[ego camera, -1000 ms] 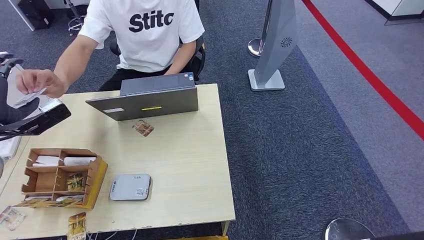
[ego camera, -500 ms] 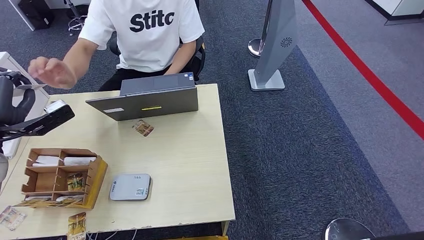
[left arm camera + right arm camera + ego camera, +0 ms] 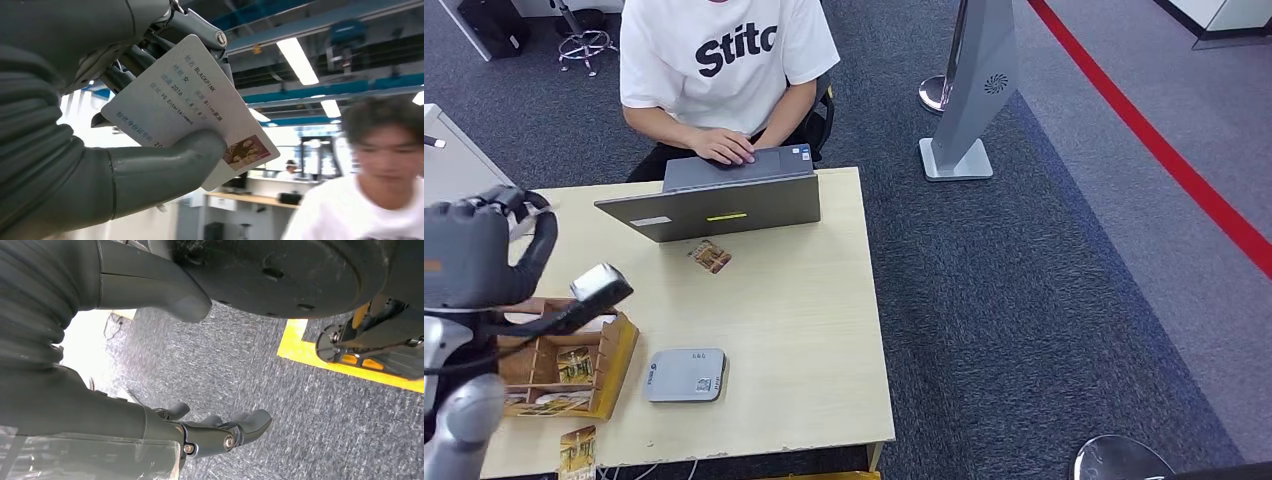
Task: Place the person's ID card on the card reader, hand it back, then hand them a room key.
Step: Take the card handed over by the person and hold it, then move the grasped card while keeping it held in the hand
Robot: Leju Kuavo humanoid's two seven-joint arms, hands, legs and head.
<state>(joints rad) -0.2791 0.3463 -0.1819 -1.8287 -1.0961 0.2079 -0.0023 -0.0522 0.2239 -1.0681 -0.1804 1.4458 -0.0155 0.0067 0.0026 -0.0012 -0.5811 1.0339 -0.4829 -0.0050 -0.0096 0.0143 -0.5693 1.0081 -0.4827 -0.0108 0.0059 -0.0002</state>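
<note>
- ID card: the left hand pinches it between the thick thumb, pressed on its printed face, and the darker fingers behind it, with most of the card standing free of the grip. I judge that suits laying it flat on the reader.
- In the head view the left hand is raised over the near left part of the table, above the cardboard organiser; the card itself shows there as a pale blur between the thumb and fingers.
- The card reader, a flat grey box, lies just beside the organiser, below and to the right of the hand, and it seems the next stop.
- The organiser's compartments hold patterned and white cards; which is the room key is too small to tell.
- The right hand hangs over the carpet, fingers loosely apart, holding nothing.
- The person sits behind the laptop, one hand on its keyboard; the head is cut off by the frame edge.
</note>
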